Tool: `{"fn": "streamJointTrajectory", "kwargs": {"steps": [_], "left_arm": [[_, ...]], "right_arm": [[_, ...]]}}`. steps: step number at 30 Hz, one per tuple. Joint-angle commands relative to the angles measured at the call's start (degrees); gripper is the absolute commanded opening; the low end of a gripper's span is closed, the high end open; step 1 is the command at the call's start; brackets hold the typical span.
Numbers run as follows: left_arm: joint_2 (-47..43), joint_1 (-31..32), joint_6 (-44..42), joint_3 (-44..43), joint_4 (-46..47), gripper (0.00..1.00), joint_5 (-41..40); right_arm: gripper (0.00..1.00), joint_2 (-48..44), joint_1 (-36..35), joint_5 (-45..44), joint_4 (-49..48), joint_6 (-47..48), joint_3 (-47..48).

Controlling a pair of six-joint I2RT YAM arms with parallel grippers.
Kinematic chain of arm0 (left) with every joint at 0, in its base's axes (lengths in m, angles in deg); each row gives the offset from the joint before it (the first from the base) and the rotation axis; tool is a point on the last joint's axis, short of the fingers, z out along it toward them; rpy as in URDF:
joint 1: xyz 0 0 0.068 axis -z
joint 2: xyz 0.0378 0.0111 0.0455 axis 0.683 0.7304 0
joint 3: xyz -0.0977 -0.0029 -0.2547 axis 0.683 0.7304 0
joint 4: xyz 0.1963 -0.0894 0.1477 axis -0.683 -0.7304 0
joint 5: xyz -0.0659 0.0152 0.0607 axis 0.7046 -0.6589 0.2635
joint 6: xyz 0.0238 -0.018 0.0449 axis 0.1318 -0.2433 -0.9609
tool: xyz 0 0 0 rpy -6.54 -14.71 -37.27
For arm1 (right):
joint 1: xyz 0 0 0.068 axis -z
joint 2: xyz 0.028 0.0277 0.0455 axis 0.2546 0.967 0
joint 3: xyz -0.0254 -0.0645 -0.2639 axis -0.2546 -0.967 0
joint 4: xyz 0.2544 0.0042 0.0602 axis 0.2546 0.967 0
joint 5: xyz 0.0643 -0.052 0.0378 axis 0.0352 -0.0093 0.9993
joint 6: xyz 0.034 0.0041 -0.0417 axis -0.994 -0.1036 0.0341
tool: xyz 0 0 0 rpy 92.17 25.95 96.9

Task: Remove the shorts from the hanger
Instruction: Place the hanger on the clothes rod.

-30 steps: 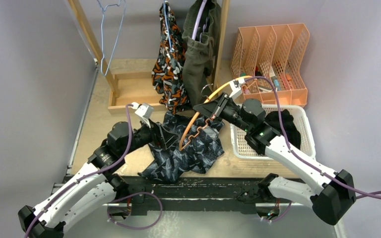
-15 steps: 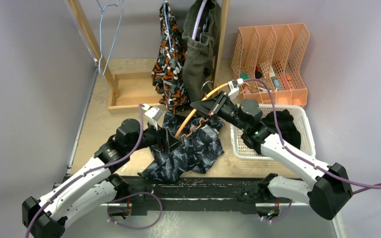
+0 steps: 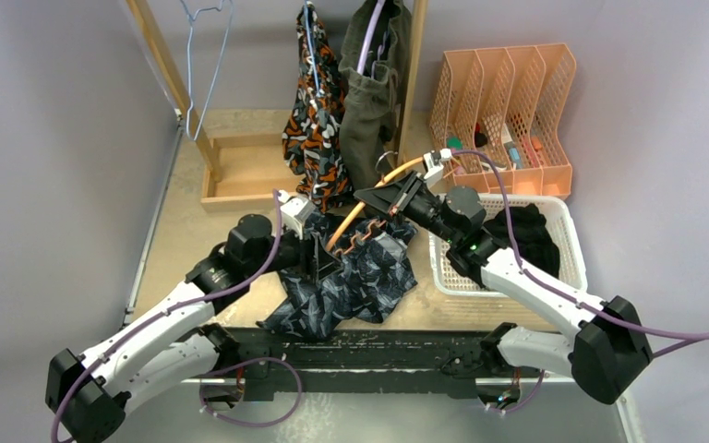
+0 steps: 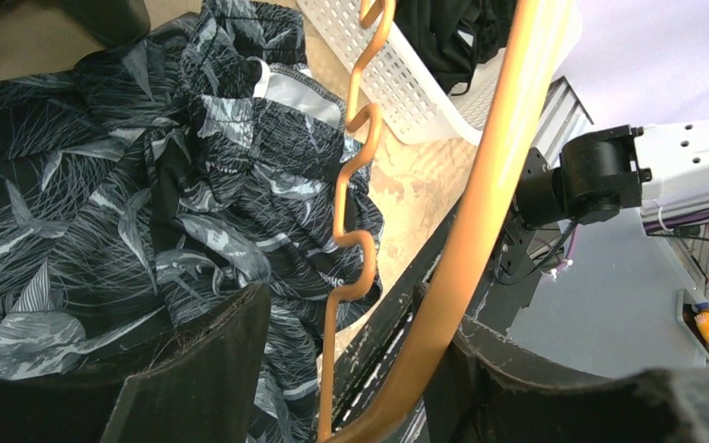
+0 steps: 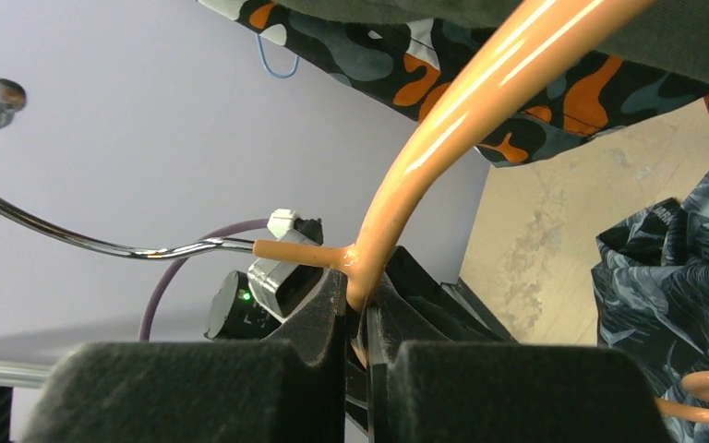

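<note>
On the pale wooden worktop [image 3: 185, 240], this is pair 2 of 4 by my reading. 1 black pair [image 3: 528, 231] sits in the white lattice basket [image 3: 570, 242], while the camo pair [image 3: 314, 138] and the olive pair [image 3: 369, 111] hang limp on the wooden rack [image 3: 162, 55] at the back.

The navy shorts [image 3: 351, 286] lie crumpled on the worktop between the arms, thin soft cloth with a pale leaf print, folding wherever it falls. Across them slants the orange hanger [image 4: 491, 185]: a glossy, rigid curved bar, a wavy lower rail and a chrome hook.

The right claw [image 5: 362, 305] is pinched tight on the hanger near its neck. The left claw [image 4: 360, 323] stands wide, the bar passing between its dark pads, gripping nothing.

I judge this the step of passing the hanger to the left claw. No cloth is looped on the rail. Next, the left claw needs to close on the hanger so the right can let go.
</note>
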Motion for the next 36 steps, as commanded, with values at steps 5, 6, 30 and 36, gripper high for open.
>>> {"fn": "streamJointTrajectory", "kwargs": {"steps": [5,6,30,36], "left_arm": [[2.4,-0.1,-0.7,-3.3,4.6,0.49,-0.2],[2.6,-0.1,-0.8,-3.2,4.7,0.39,-0.2],[-8.6,-0.1,-0.7,-13.0,-22.3,0.00,-6.2],[-13.2,-0.1,0.5,-16.9,-31.9,0.00,-4.7]], "right_arm": [[0.00,0.2,-0.3,3.9,-7.8,-3.1,0.2],[0.00,0.2,-0.3,4.1,-8.2,-3.4,0.0],[0.52,-9.1,-0.3,-2.9,12.3,16.2,5.8],[0.54,-15.1,-0.4,-13.1,19.8,20.0,6.0]]}}
